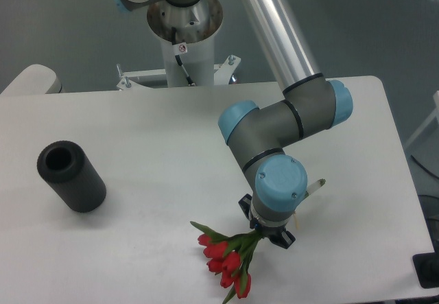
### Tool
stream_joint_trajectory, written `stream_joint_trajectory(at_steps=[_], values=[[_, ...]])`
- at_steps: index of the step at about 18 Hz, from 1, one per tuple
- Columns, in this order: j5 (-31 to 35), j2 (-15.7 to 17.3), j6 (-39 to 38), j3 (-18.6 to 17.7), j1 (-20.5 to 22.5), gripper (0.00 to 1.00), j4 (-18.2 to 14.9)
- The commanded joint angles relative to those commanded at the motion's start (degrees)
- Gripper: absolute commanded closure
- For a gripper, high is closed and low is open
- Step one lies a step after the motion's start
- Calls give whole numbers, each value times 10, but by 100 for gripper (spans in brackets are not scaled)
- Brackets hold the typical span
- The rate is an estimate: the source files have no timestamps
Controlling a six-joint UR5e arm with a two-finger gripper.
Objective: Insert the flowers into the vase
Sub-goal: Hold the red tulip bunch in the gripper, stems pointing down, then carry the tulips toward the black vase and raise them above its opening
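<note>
The flowers (228, 263), a bunch of red buds with green stems and leaves, are at the front of the white table (151, 125), buds pointing to the lower left. Their stems run under my wrist, and a pale stem end (316, 183) sticks out on the right. My gripper (266, 234) is mostly hidden beneath the blue wrist cap; its black fingers (282, 238) close around the stems. The vase (72, 177), a matte black cylinder, is far to the left, its round hole facing up and to the left.
The arm's grey links and blue joints (295, 119) reach over the right half of the table from the base column (184, 36) at the back. The table's front edge is just below the flowers, and its right edge (405, 201) is near.
</note>
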Motion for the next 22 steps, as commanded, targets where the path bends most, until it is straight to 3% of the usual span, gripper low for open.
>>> stream_joint_trajectory(at_steps=[11, 16, 22], values=[[0, 3, -9, -2, -9, 98, -1], [-9, 6, -67, -11, -20, 98, 0], [-75, 40, -98, -47, -30, 100, 10]])
